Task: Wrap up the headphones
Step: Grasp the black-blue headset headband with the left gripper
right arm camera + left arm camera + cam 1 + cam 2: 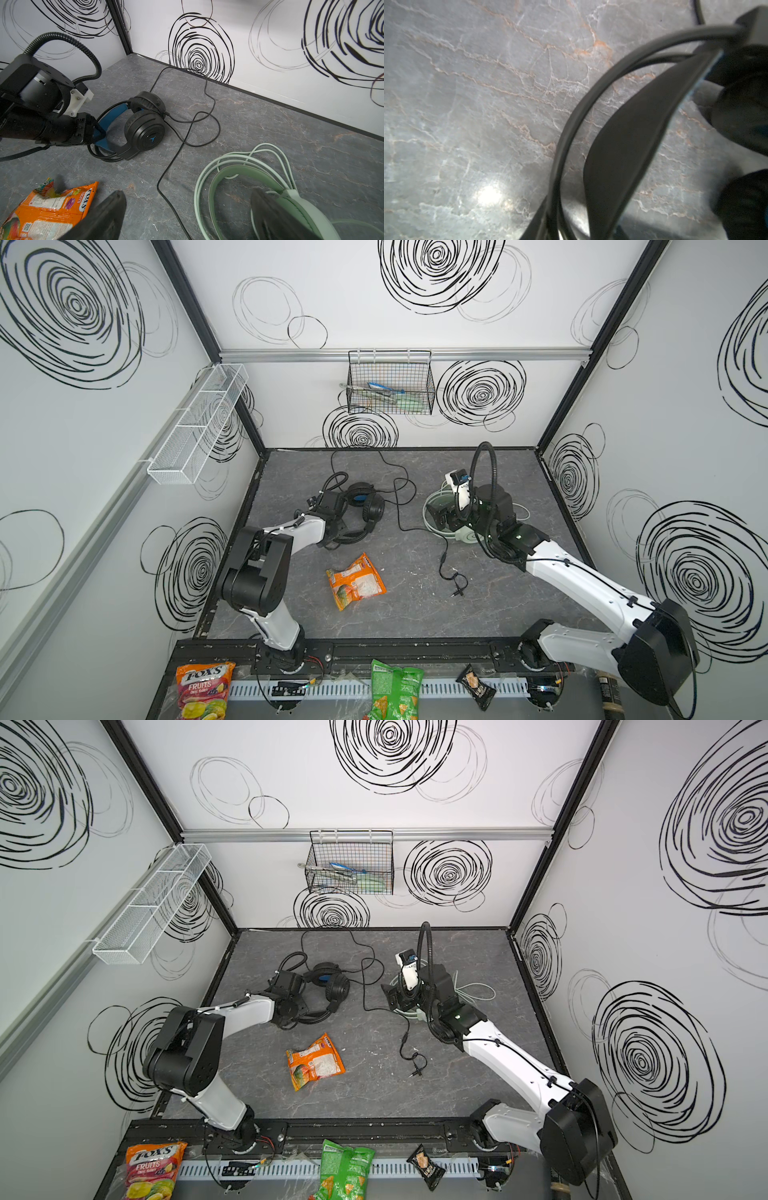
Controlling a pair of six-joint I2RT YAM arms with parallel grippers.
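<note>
The headphones are counted as two corded sets. A black headset (143, 124) with blue padding is laid left of the middle of the bench (415, 614), toward the back wall. A mint-green headset (226, 178) is laid to the right, beneath the right arm.

Two cables are seen. The thin black cable (397, 506) is strewn loose across the middle to a plug near the front. The whitish cable (232, 156) is gathered in loops beside its set. One orange sweet bag (355, 580) is seen between the arms.

The left tool (96, 131) is set about the black headband; whether it is clamped tight cannot be told. The right tool (187, 193) is spread wide and empty above the green set.

Both sets are judged light, with stiff, springy bands best taken at the crown. The cords are judged limp, thin and apt to slip or snag, so a hold near the plug end is advised.
</note>
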